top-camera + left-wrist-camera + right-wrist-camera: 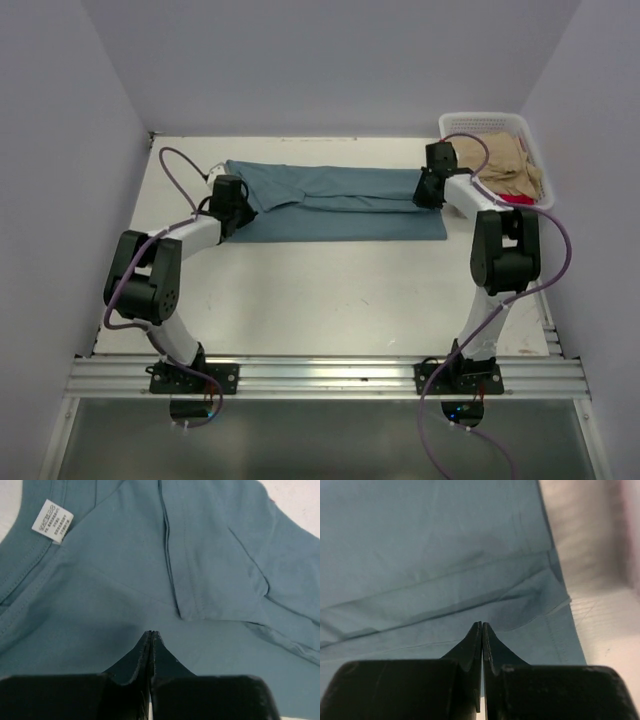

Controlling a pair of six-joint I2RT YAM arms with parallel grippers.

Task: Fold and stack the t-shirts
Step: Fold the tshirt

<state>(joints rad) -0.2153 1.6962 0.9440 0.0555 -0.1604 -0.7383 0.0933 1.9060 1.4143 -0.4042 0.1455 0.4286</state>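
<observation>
Left gripper [151, 633], right gripper [482, 624]: both shut tight, no cloth seen between tips. Table [330, 300] big, white. Blue shirt [340, 205] lies along far edge, folded into long strip, one gripper over each end. Basket [480, 122] at far right corner; tan shirt [505, 160], red shirt [517, 199] inside. Guess: next fold coming. To do well: open, pinch all layers at both ends, lift together, match edges. Only left wrist shows tag [52, 521]. Only top shows whole basket.
</observation>
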